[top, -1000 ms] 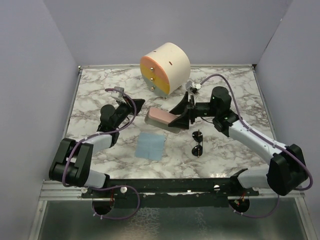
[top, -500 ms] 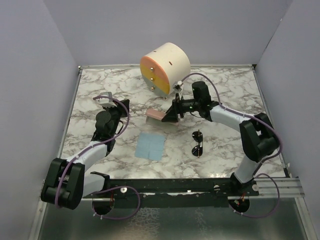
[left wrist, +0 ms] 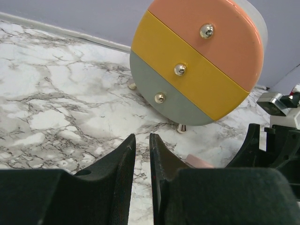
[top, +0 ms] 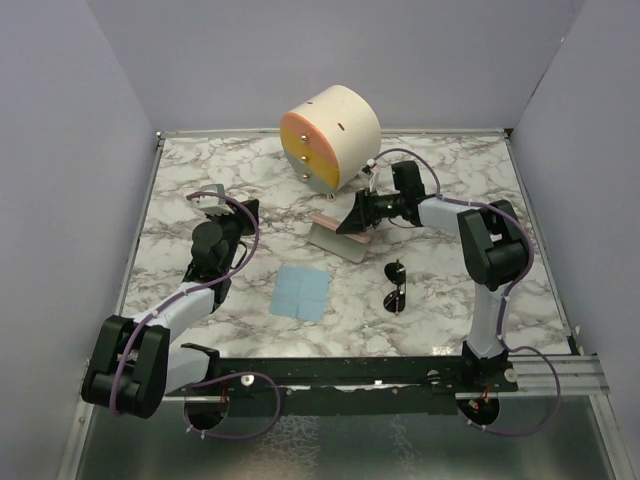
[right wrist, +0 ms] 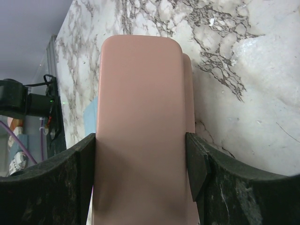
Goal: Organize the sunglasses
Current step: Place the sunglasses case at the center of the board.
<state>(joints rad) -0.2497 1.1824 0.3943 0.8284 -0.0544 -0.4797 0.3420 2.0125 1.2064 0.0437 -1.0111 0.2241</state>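
A pair of round-lensed black sunglasses (top: 396,286) lies folded on the marble table (top: 200,170) at about 4 o'clock from its centre. It sits untouched and well apart from both arms.

At the centre of the table, the right gripper (top: 350,222) reaches in from 2 o'clock and clamps a pink glasses case (top: 335,238). In the right wrist view, the two black fingers (right wrist: 83,161) press against the long sides of the case (right wrist: 140,93), which fills the gap between them. From above, the case looks tilted, with its pink edge raised toward 12 o'clock. Whether its lid is up cannot be told.

The left gripper (top: 245,212) hangs over the marble at 9 o'clock, pointing toward the back of the table. Its own camera shows the gripper (left wrist: 141,140) nearly closed, with only a thin slit between the fingers, and holding nothing.

A light blue square cloth (top: 302,291) lies flat at 7 o'clock, near the case but clear of it and apart from the sunglasses.

At 12 o'clock, by the back wall, stands a round drawer unit (top: 330,135) on small feet. Its face (left wrist: 197,65) is banded pink, yellow and grey, and each band carries a metal knob.
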